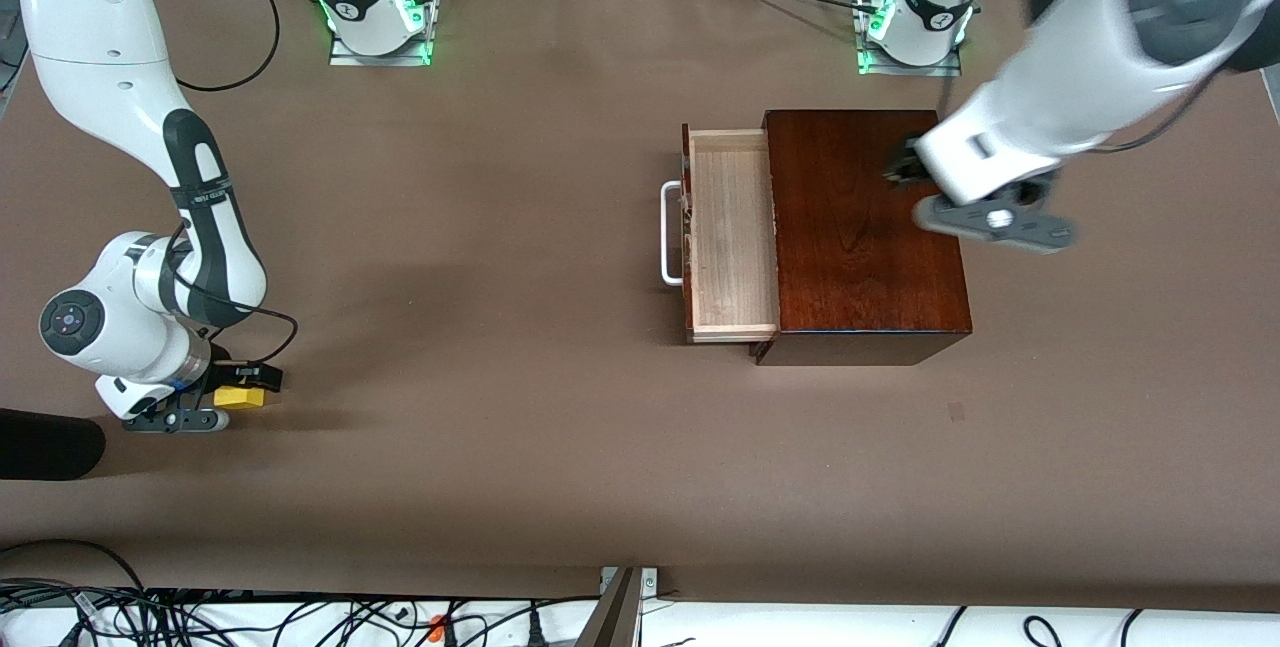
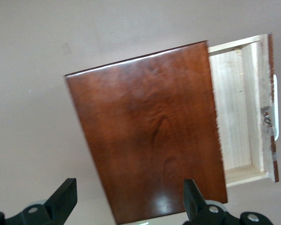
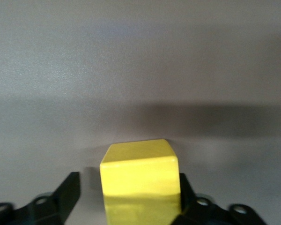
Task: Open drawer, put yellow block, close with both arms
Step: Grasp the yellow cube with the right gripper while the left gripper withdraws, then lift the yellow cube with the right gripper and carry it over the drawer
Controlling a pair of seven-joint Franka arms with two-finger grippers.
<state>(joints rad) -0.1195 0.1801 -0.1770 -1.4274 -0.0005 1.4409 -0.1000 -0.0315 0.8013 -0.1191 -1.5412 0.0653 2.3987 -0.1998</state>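
The yellow block [image 1: 238, 398] rests on the table near the right arm's end, close to the front camera. My right gripper [image 1: 246, 387] is down around it. In the right wrist view the block [image 3: 139, 171] sits between the fingers of the right gripper [image 3: 128, 186]: one finger touches it and a gap shows at the other, so the gripper is open. The drawer [image 1: 732, 237] stands pulled out of the dark box [image 1: 865, 227], its tray empty and its white handle [image 1: 670, 232] pointing toward the right arm's end. My left gripper [image 1: 905, 170] hangs open over the box top [image 2: 150, 131].
A black cylindrical object [image 1: 45, 444] lies at the table edge beside the right gripper. Cables [image 1: 250, 617] run along the table's front edge. The brown table [image 1: 480, 347] spreads wide between the block and the drawer.
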